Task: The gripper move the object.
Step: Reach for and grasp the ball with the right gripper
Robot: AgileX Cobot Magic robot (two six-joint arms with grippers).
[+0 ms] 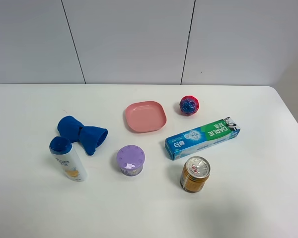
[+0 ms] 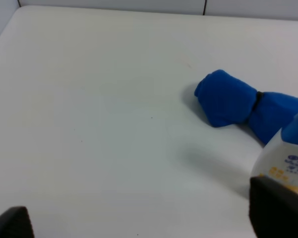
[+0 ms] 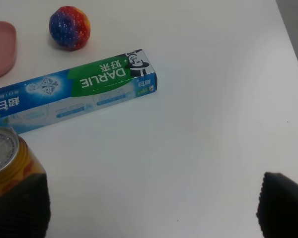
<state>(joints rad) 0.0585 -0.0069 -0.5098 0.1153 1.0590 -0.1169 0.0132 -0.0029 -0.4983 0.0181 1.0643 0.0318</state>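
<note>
The small bumpy ball, red with blue, orange and yellow patches, sits on the white table to the right of a pink plate; it also shows in the right wrist view. Neither arm shows in the high view. In the right wrist view my right gripper has its black fingertips wide apart with nothing between them, well short of the ball. In the left wrist view my left gripper is likewise open and empty, with one fingertip next to the bottle.
A pink plate, a blue-green toothpaste box, a gold can, a purple lidded tub, a blue cloth bundle and a white bottle with a blue cap stand on the table. The table's right edge is well away from the ball.
</note>
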